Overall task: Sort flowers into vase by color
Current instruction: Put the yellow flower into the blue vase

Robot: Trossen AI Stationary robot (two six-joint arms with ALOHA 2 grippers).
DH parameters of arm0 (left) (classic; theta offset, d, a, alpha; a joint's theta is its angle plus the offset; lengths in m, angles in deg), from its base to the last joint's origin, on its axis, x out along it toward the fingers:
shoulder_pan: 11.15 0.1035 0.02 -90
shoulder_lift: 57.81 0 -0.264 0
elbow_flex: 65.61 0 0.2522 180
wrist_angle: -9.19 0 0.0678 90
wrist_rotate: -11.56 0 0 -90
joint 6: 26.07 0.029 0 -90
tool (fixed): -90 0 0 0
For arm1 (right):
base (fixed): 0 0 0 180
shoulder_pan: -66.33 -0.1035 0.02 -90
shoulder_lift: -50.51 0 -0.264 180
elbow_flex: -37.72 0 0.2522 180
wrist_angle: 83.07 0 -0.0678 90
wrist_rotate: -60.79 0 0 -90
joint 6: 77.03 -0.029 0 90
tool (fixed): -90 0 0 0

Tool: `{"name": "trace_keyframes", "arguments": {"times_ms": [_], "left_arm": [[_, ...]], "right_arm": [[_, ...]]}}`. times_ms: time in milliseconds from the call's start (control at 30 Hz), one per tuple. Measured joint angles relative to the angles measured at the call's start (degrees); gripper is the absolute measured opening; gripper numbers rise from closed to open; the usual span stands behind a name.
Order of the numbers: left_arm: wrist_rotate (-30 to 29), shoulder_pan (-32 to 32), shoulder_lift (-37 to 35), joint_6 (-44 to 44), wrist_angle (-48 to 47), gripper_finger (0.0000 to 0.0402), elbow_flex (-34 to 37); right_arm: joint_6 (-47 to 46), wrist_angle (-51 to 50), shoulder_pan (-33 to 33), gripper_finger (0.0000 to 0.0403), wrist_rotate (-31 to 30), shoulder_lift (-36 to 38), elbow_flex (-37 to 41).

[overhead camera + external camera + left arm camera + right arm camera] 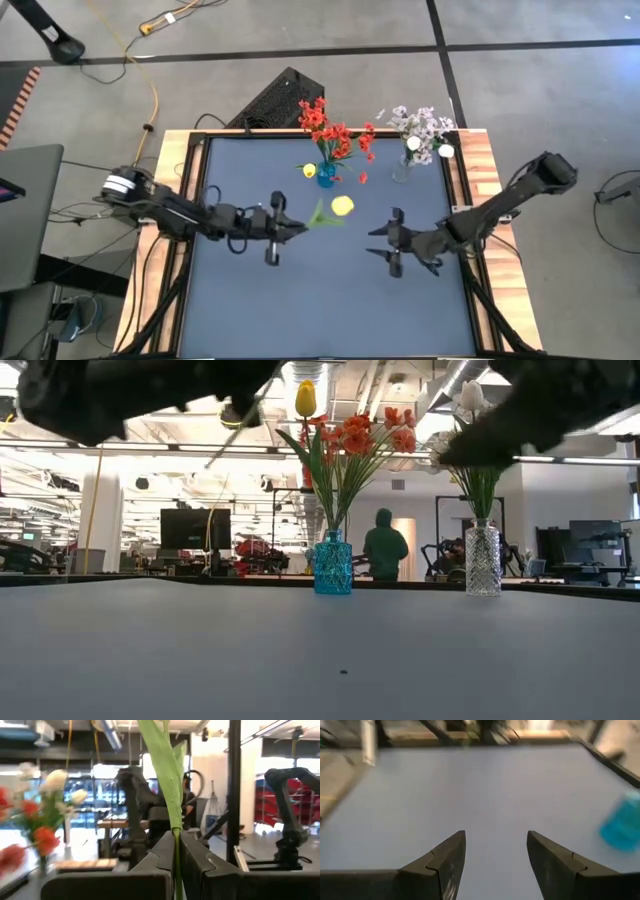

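Left hand (pixel 290 230) is clamped on the stem of a yellow tulip (pixel 342 206), held above mid-counter (pixel 300 300), just near of the blue vase (pixel 326 175) of red blossoms (pixel 330 130). Right hand (pixel 385 243) is spread wide, holding nothing, right of centre. Clear vase (pixel 402 170) with lilac sprays (pixel 422 125) stands at the far right edge. The near half is seen bare.

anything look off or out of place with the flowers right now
One oddity: a yellow tulip sits in the blue vase among the red flowers, mixing colors. The clear vase holds only pale flowers. The left gripper holds another yellow tulip above the table; the right gripper is open and empty.
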Motion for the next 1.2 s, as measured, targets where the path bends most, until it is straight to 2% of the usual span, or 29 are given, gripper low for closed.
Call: {"name": "trace_keyframes", "arguments": {"times_ms": [133, 200, 267, 433, 567, 667, 833, 1000, 1100, 1200], "left_arm": [[0.06, -0.56, 8.44, 2.92, 3.0, 0.0, -7.71], [0.07, -0.53, 10.49, 4.72, 3.14, 0.0, -10.94], [0.53, -0.2, 12.22, 5.38, 3.21, 0.0, -14.36], [6.34, 0.81, 14.19, 4.9, 1.38, 0.0, -19.03], [6.66, 1.14, 14.17, 4.23, -1.7, 0.0, -20.81], [6.44, 1.43, 14.23, 3.5, -2.61, 0.0, -21.2], [5.54, 1.4, 14.23, 2.83, -3.42, 0.0, -21.28], [5.03, 1.49, 14.19, 2.74, -4.11, 0.0, -21.37], [5.0, 1.49, 14.19, 2.69, -4.33, 0.0, -21.37], [5.02, 1.47, 14.19, 2.63, -4.72, 0.0, -21.37]], "right_arm": [[6.99, 15.75, 2.71, 0.0239, 7.99, -6.73, 0.16], [9.07, 23.69, 3.68, 0.0239, 9.51, -10.01, 0.16], [10.13, 29.26, 4.5, 0.0239, 9.58, -12.69, 0.11], [11.69, 39.1, 5.98, 0.0239, 10.21, -17.73, -0.13], [13.19, 44.95, 6.73, 0.0239, 10.44, -20.4, -0.58], [15.58, 48.69, 7.07, 0.0239, 10.87, -22.19, -1.69], [17.24, 49.9, 8.33, 0.0239, 17.39, -24.29, -4.76], [17.76, 49.47, 9.46, 0.0233, 17.9, -25.82, -7.0], [18.6, 48.77, 9.68, 0.0209, 17.9, -25.98, -7.44], [18.78, 47.86, 9.76, 0.0166, 17.88, -25.58, -7.45]]}}
